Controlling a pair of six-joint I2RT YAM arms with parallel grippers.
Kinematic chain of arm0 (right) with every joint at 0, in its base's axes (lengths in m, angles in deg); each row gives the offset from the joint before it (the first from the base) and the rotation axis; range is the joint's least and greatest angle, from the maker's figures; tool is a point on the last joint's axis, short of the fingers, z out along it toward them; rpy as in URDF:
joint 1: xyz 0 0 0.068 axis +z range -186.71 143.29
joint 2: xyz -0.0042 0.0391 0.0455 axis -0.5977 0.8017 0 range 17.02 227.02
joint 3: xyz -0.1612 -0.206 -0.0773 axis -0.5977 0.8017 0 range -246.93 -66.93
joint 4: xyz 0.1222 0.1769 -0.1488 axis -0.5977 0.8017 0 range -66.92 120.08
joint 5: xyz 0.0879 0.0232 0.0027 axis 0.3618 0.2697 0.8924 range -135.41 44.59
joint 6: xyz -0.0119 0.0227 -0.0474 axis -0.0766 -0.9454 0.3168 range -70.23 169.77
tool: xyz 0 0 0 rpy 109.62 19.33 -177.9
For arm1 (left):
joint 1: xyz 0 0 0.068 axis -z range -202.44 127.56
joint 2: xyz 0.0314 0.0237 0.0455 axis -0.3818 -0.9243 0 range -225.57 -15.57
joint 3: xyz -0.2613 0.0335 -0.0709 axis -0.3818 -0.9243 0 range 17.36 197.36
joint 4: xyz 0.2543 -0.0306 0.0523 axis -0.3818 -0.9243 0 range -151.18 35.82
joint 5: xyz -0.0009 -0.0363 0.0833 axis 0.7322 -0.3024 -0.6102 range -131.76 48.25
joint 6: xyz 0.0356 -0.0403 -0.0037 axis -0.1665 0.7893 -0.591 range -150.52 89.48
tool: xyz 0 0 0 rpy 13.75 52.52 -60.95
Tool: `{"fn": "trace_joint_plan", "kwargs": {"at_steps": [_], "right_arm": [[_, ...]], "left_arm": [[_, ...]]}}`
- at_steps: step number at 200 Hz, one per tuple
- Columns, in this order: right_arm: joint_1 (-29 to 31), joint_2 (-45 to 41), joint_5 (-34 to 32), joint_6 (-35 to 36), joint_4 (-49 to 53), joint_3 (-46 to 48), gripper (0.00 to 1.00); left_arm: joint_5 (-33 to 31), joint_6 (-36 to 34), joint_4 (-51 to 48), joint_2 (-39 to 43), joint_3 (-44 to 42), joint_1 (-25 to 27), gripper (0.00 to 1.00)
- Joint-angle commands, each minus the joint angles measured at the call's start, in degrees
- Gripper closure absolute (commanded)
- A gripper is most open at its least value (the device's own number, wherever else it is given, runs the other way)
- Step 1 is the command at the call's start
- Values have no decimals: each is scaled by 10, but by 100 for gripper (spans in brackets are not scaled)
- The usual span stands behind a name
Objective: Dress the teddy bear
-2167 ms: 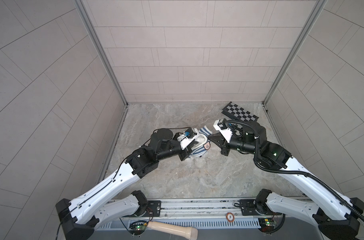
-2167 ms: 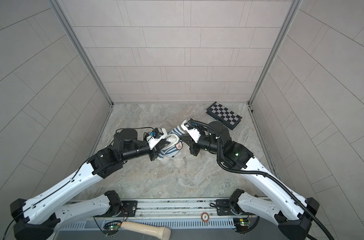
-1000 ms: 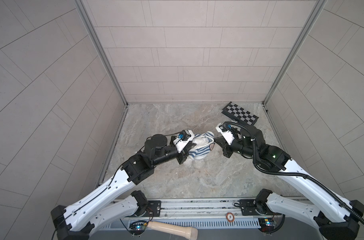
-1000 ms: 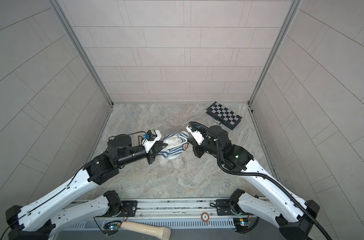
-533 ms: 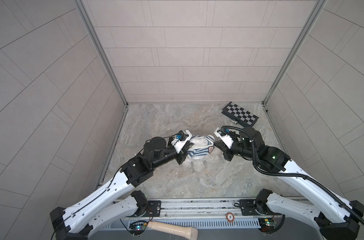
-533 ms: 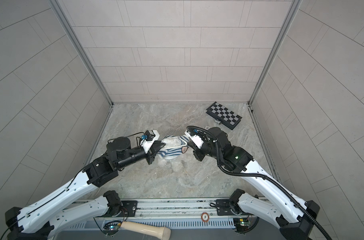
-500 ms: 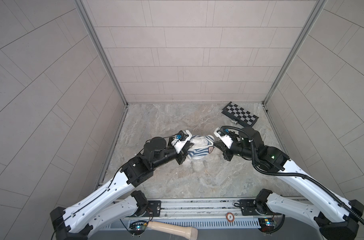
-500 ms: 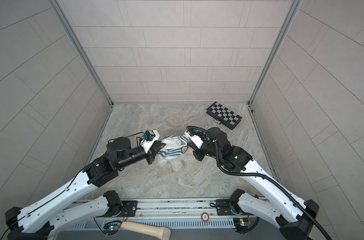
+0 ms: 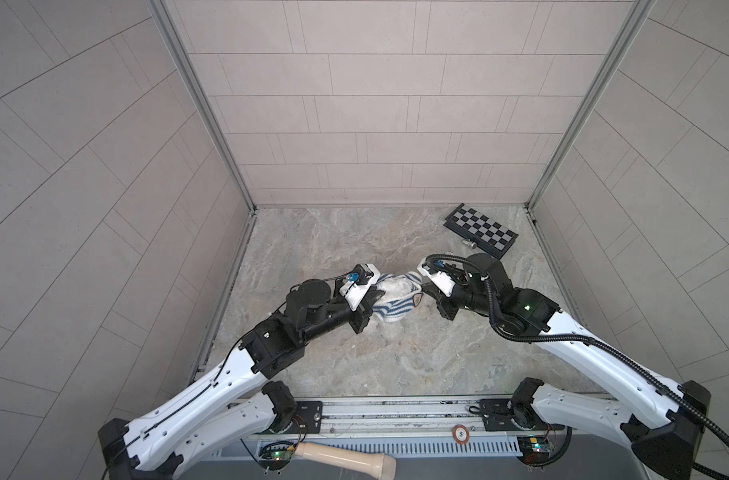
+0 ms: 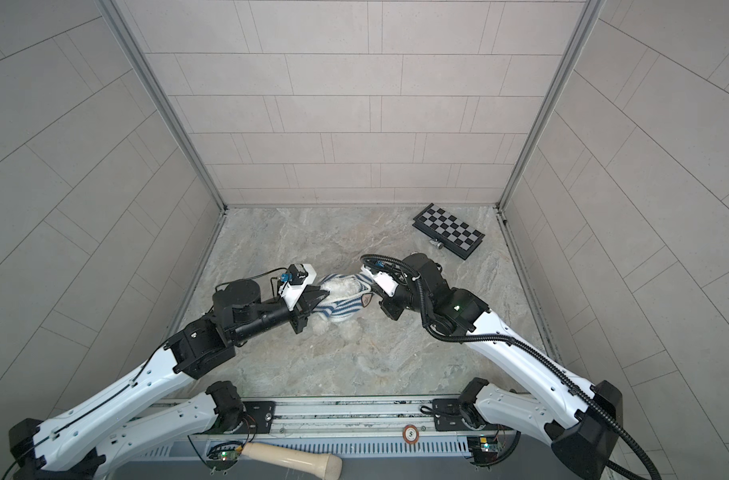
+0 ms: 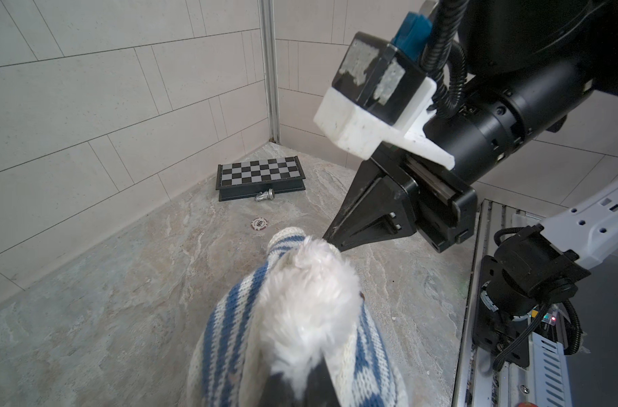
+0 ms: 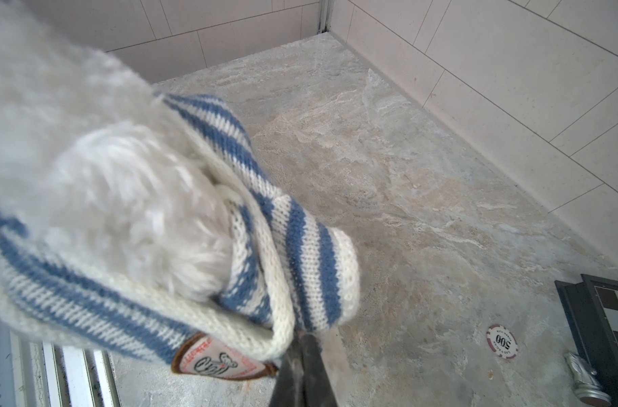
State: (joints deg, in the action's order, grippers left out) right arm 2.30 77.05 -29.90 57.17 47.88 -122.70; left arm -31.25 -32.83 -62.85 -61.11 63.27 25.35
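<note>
The teddy bear [image 9: 397,286] [image 10: 343,286] is a fluffy white plush hanging between my two grippers in the middle of the table. Its legs [image 9: 390,331] trail on the marble. A blue-and-white striped shirt [image 9: 392,311] [image 10: 341,311] is bunched round it, with its badge [image 12: 223,359] facing the right arm. My left gripper [image 9: 377,296] [image 11: 297,384] is shut on the bear, with fur [image 11: 307,292] bulging out at the tips. My right gripper [image 9: 424,291] [image 12: 306,347] is shut on the shirt's cream hem [image 12: 283,317].
A folded chessboard [image 9: 481,228] lies at the back right with a silver chess piece [image 11: 265,195] beside it. A poker chip [image 12: 501,341] lies on the marble nearer the bear. Tiled walls close in three sides. A wooden handle [image 9: 346,457] lies below the front rail.
Since the earliest frames both arms have come down with the bear and shirt held between them. Over the last half second the right arm has moved a little to the left and both grips are unchanged.
</note>
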Motion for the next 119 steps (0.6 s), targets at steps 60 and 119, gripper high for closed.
{"fn": "trace_joint_plan", "kwargs": {"at_steps": [60,119], "right_arm": [[62,25,-104,51,111,-48,100],[59,-40,-148,-33,12,-91,63]], "left_arm": [[-39,25,88,27,7,-6,100],[-88,248,37,5,20,-90,100]]}}
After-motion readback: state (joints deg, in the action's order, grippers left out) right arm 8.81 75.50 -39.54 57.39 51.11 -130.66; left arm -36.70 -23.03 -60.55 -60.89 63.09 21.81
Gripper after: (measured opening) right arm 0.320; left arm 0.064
